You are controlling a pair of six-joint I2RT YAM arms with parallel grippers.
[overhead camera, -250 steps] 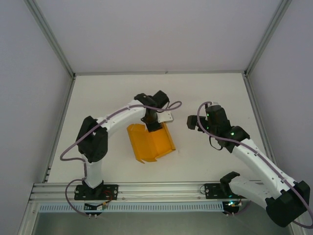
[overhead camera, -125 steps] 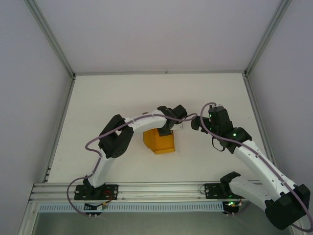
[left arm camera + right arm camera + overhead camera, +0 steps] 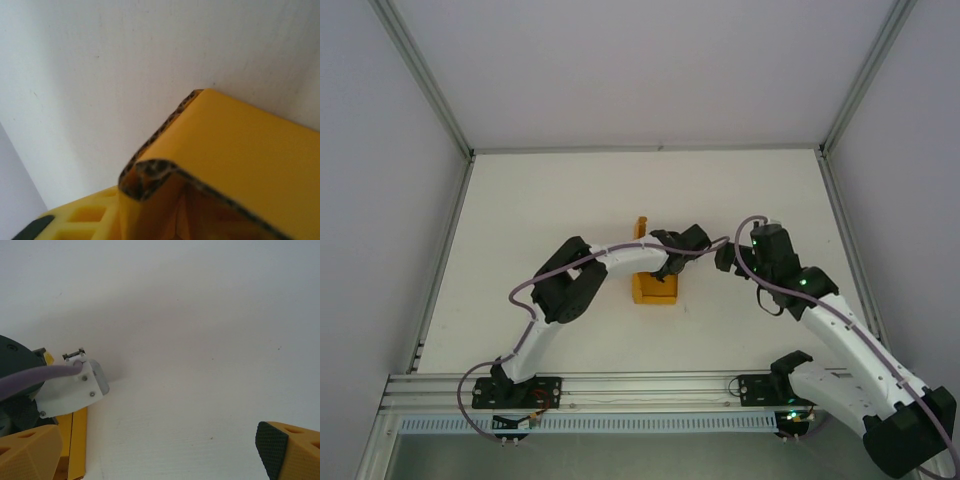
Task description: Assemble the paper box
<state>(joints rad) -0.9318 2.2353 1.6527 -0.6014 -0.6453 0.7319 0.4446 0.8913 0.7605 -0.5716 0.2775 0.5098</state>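
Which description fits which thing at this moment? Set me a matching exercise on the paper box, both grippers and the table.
Things:
1. paper box
2. left gripper
3. right gripper
4. table

Descriptions:
A. white surface
B. jaws wide apart, nothing between them
C. orange-yellow card, mid-table
D. close over the box

Pairs: 1-C; 2-D; 3-B; 4-A

Orange-yellow paper box [image 3: 653, 291], partly folded
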